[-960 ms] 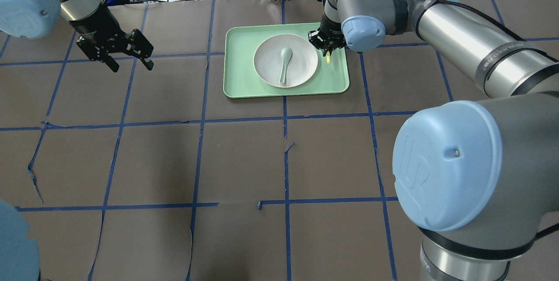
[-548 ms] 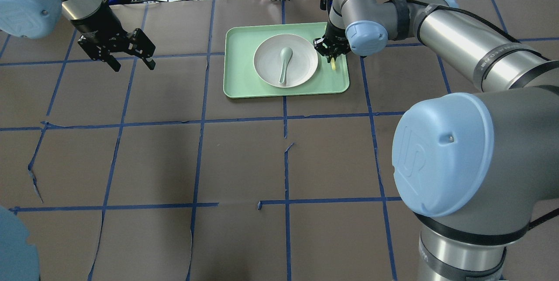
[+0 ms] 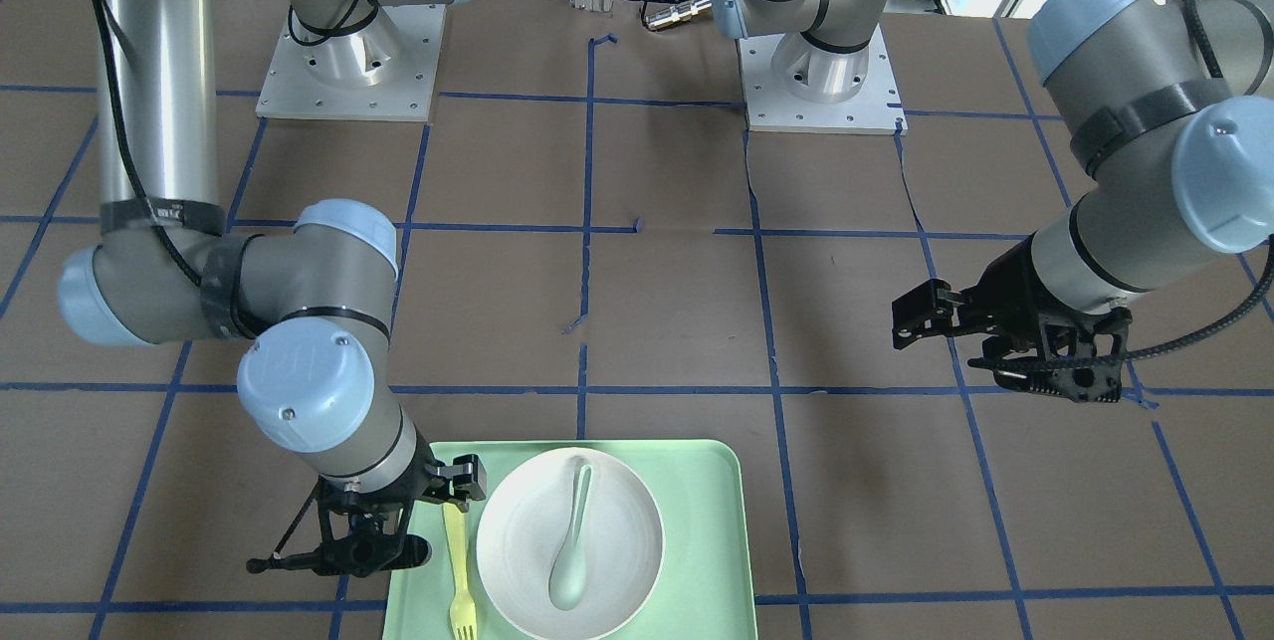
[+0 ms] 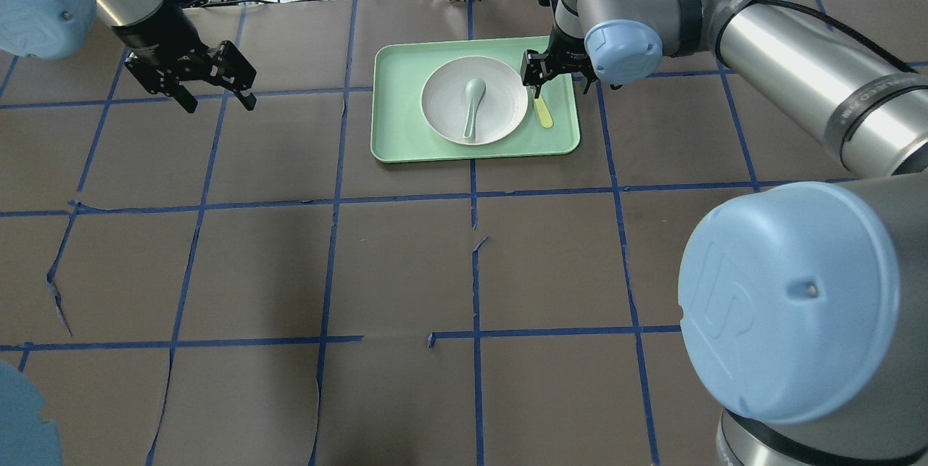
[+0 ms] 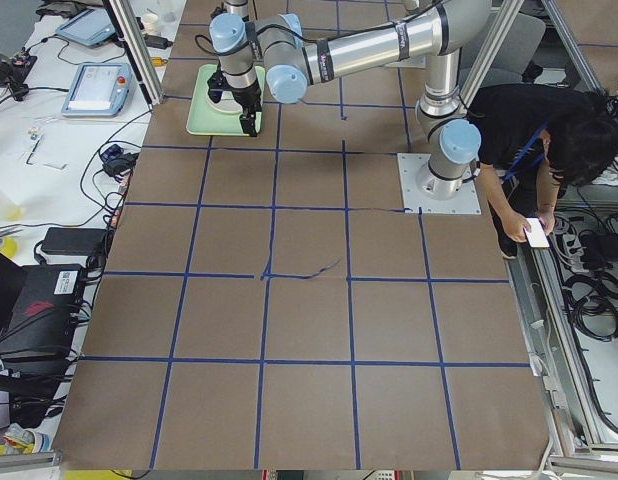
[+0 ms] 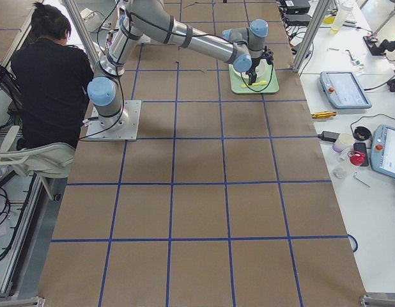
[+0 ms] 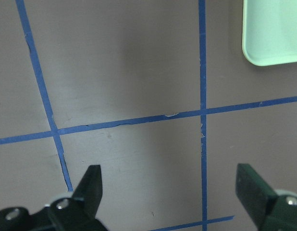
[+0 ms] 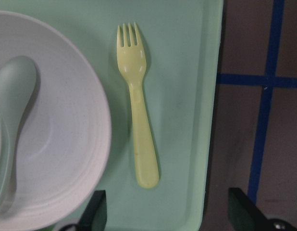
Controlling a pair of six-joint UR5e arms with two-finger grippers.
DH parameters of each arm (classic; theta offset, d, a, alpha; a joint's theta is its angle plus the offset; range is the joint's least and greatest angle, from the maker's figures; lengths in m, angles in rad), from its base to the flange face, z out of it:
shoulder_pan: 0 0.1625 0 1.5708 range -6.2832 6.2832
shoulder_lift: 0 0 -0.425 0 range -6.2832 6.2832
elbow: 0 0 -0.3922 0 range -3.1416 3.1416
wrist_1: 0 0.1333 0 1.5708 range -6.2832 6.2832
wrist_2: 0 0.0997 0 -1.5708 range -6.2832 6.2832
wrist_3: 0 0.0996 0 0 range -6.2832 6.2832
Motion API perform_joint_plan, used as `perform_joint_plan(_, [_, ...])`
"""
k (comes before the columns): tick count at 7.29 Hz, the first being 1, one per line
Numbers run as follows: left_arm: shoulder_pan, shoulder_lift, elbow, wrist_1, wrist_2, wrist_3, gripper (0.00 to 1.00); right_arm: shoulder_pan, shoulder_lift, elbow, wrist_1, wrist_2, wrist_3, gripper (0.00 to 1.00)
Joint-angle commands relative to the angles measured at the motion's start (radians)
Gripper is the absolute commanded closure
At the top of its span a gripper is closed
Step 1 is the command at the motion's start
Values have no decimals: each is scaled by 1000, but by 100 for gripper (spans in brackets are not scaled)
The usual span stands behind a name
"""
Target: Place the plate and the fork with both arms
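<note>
Right gripper (image 4: pixel 533 82) hung open over the fork (image 8: pixel 139 110), apparently set right of the plate (image 4: pixel 507 100); left gripper (image 4: pixel 220 98) hovered open, idle.

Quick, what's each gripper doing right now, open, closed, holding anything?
Left gripper: open, holding nothing.
Right gripper: open, holding nothing; the fork lies free on the tray.

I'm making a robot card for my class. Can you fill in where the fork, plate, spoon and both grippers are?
fork: lying flat on the green tray beside the plate, not held
plate: on the green tray
spoon: in the plate
right gripper: open, above the fork
left gripper: open, empty, off to the tray's side
</note>
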Motion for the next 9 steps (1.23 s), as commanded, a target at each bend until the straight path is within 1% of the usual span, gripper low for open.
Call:
perform_joint_plan(1, [-57,35,-1,-1,45,-130,0,-1,-156,19,196,-105,-10,0])
perform_joint_plan(2, [-129,46,-4,-2,138,-236,0,-1,-224,19,299,-112,-10,0])
perform_joint_plan(3, [-195,58,-7,-27,158,-331,0,0,-288,19,348,-115,1,0])
perform_joint_plan(4, [-234,72,-7,-57,154,-434,0,0,-348,19,428,-112,0,0])
perform_joint_plan(5, [-251,87,-6,-109,145,-438,0,5,-382,18,477,-91,3,0])
perform_joint_plan(6, [-255,101,-6,-136,111,-437,0,8,-397,18,484,-71,21,0])
perform_joint_plan(7, [-255,109,-6,-150,71,-421,0,11,-410,19,511,-71,45,0])
perform_joint_plan(9, [-254,135,-3,-214,68,-334,0,11,-419,21,528,-22,44,0])
